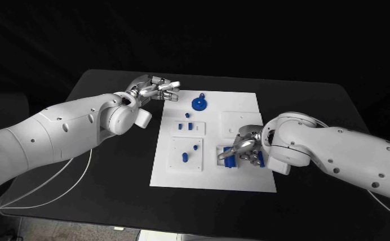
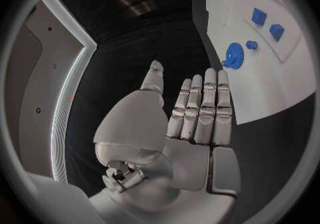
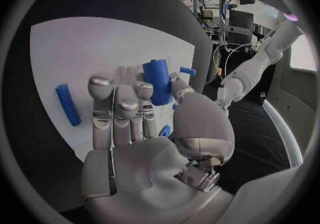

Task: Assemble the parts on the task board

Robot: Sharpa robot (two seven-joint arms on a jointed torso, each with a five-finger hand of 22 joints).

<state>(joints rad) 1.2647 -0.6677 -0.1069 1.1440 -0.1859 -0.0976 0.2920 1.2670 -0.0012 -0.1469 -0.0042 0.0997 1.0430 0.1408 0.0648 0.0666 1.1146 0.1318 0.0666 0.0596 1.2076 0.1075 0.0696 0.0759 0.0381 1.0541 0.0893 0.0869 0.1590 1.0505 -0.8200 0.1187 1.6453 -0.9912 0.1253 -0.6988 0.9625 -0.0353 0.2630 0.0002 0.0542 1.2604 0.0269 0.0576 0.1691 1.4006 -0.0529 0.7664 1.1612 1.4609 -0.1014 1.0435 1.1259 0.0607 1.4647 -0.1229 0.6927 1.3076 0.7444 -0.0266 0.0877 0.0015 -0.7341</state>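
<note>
The white task board [image 1: 244, 103] lies in the middle of the table. My right hand [image 1: 246, 150] is over its near right part. There its thumb and fingertips [image 3: 143, 89] pinch a blue cylinder [image 3: 158, 80] lying on its side. A blue rod [image 3: 66, 104] lies flat on the board [image 3: 87, 53] beside that hand. My left hand [image 1: 154, 90] hovers by the board's far left corner. Its fingers [image 2: 200, 106] are straight and hold nothing. A round blue disc part [image 1: 199, 104] sits on the board [image 2: 266, 85] near it, seen as the disc [image 2: 233, 55] in the left wrist view.
Small blue pieces [image 1: 185, 124] stand in a raised white block on the board's left half, and two more [image 1: 189, 152] in the block nearer me. Two blue blocks [image 2: 266, 24] show past the disc. Black table [image 1: 106, 139] surrounds the board.
</note>
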